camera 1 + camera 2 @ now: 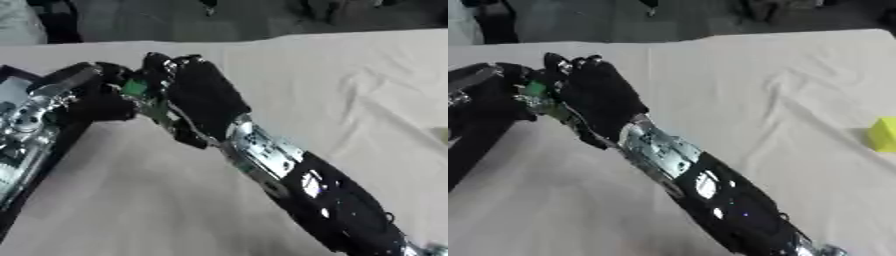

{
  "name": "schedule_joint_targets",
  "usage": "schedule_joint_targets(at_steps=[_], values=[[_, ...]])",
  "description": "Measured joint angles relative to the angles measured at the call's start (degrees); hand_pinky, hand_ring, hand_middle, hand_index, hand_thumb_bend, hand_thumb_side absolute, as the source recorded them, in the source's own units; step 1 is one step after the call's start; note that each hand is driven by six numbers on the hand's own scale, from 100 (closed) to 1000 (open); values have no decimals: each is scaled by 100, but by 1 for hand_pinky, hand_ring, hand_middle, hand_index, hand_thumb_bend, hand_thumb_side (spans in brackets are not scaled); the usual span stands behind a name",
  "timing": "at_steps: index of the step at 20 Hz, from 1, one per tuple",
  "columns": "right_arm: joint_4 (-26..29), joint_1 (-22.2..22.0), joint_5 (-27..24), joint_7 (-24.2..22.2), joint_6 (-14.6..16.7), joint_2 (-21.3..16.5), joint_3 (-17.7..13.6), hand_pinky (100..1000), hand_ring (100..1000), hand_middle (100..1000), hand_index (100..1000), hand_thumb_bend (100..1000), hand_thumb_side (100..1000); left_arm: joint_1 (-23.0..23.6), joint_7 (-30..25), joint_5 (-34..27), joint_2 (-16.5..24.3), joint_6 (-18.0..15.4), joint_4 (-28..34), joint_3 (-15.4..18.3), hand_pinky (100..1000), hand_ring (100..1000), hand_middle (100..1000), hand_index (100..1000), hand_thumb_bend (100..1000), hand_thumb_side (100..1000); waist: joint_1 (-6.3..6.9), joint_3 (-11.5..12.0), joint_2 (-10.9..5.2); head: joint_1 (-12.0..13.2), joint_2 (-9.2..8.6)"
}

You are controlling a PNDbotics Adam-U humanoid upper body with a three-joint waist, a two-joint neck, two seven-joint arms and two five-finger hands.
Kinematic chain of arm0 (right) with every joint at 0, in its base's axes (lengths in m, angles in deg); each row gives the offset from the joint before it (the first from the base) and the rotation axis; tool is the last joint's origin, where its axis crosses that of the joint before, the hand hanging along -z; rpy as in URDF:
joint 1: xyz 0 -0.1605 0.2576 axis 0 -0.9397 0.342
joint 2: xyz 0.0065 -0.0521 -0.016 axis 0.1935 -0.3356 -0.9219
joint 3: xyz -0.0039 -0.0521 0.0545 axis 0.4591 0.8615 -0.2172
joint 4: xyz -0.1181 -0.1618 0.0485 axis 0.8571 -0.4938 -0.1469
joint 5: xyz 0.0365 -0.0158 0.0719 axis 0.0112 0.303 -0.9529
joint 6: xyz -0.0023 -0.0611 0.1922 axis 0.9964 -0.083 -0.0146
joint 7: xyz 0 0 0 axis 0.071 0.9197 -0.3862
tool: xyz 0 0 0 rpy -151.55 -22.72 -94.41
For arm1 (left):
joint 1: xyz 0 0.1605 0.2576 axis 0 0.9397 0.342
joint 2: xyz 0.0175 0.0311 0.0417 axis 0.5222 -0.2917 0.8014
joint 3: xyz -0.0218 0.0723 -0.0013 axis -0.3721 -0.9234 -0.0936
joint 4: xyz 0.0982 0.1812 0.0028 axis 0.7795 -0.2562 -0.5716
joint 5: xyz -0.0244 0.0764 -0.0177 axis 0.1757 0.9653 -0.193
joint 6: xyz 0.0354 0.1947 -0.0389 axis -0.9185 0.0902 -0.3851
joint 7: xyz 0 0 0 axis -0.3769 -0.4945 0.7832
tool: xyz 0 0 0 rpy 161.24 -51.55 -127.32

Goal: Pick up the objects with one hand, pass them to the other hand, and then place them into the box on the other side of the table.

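My right arm crosses the table from the lower right, and its hand (203, 95) is at the upper left, back of the hand towards me. Its fingers (162, 62) curl over a small green object (134, 88) held on the palm side. My left hand (92, 102) comes in from the left edge and meets the right hand at the green object; how it touches the object is hidden. The black box (472, 146) lies at the left edge, just below and beside both hands. A yellow block (883, 134) sits on the cloth at the far right.
A pale cloth (332, 85) with a few creases covers the table. The table's far edge runs along the top, with a dark floor and dark shapes beyond it. My left forearm's silver parts (26, 117) lie over the box.
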Motion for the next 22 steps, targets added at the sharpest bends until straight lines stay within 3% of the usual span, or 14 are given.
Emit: schedule_joint_targets(at_steps=[1,2,5,8,14,22], values=[[0,0,-18,-16,16,-9,6,546,498,547,643,572,100,0,14,0,0,-15,-15,-1,504,443,382,471,100,102,0,-2,0,0,-1],[0,2,-20,-40,40,-14,7,597,542,578,679,611,163,0,34,7,0,-33,-31,-1,471,411,346,431,100,104,0,-3,0,0,-1],[1,14,35,-141,110,-52,9,668,639,680,746,590,334,38,144,124,6,-65,-124,6,434,338,259,357,100,110,0,-18,0,0,-4],[93,66,130,-272,118,-105,13,698,697,735,771,577,388,138,324,309,107,-109,-376,155,427,303,207,327,100,107,0,-41,0,-1,-4],[328,114,158,-466,76,-339,-83,727,746,780,804,573,403,323,631,499,317,-218,-659,505,420,278,173,314,100,105,0,-60,0,-3,-5],[619,110,-132,-397,-211,-814,-489,723,728,748,771,544,272,569,1518,500,720,-366,-1006,1327,441,294,196,339,100,108,0,-76,0,49,-5]])
